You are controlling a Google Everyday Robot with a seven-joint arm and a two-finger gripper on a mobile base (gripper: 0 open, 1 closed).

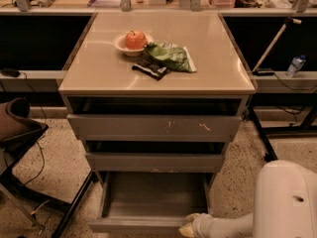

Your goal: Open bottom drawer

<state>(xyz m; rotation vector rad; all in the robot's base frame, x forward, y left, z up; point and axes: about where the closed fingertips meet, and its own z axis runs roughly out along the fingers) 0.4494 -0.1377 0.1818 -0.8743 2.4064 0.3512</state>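
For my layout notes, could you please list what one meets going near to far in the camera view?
Gripper at the front edge of the bottom drawer → middle drawer → top drawer → dark packet → bowl with apple.
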